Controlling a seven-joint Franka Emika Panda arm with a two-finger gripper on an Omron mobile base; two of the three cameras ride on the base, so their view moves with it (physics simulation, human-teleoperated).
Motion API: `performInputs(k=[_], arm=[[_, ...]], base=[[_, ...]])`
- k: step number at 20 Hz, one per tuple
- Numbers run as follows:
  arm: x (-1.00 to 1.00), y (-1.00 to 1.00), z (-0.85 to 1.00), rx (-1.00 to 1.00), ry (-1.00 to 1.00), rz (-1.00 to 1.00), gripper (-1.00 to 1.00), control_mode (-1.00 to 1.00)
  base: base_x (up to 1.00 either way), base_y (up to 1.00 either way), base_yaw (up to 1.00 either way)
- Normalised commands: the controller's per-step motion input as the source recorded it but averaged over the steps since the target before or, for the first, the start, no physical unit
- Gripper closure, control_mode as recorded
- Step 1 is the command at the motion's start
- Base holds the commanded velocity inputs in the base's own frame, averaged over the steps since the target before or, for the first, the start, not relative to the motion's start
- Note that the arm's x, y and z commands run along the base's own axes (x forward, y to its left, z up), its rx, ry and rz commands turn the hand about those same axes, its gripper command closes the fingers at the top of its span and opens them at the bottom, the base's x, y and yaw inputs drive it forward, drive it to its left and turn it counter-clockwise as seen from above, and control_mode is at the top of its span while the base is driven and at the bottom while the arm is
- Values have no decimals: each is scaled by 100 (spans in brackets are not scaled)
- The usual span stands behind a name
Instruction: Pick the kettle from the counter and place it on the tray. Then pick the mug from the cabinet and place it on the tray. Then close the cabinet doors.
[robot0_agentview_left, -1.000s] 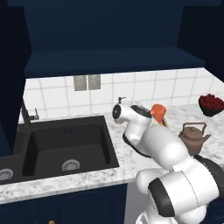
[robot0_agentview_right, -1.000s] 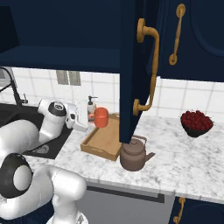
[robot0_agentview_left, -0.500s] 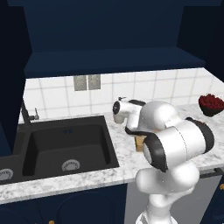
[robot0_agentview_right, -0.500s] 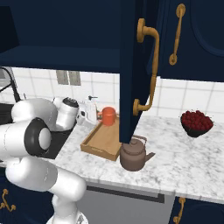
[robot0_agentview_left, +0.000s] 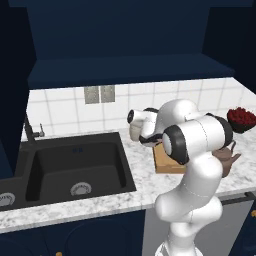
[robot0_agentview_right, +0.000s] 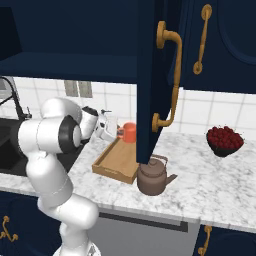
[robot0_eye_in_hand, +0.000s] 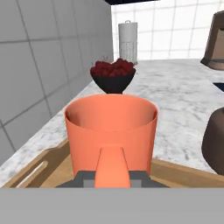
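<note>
Mug (robot0_eye_in_hand: 111, 131) sits gripped by its handle — our gripper (robot0_eye_in_hand: 112, 178) seemingly clamped on it — over the tray (robot0_agentview_right: 116, 161), where an off-centre release could tip it against the rim.

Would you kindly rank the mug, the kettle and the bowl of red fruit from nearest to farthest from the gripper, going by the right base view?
1. The mug, right at the gripper, over the tray's far end.
2. The kettle, on the counter just off the tray's near right corner.
3. The bowl of red fruit, far right by the tiled wall.
</note>
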Motion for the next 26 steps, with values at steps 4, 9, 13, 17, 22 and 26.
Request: performInputs(k=[4,9,13,17,22,26], arm=[[2,-1,-53,0,-5,-7,100,-100],[7,0,-49,0,-13,-7,100,-100],[4,0,-54,0,-19,-7,100,-100],[1,0,-62,2,-26,-5,100,-100],[0,0,-66,6,-29,-2,100,-100],[-8,0,-66,13,-30,0,100,-100]], base=[[0,0,0],[0,0,0],[0,0,0],[0,0,0],[0,0,0],[0,0,0]])
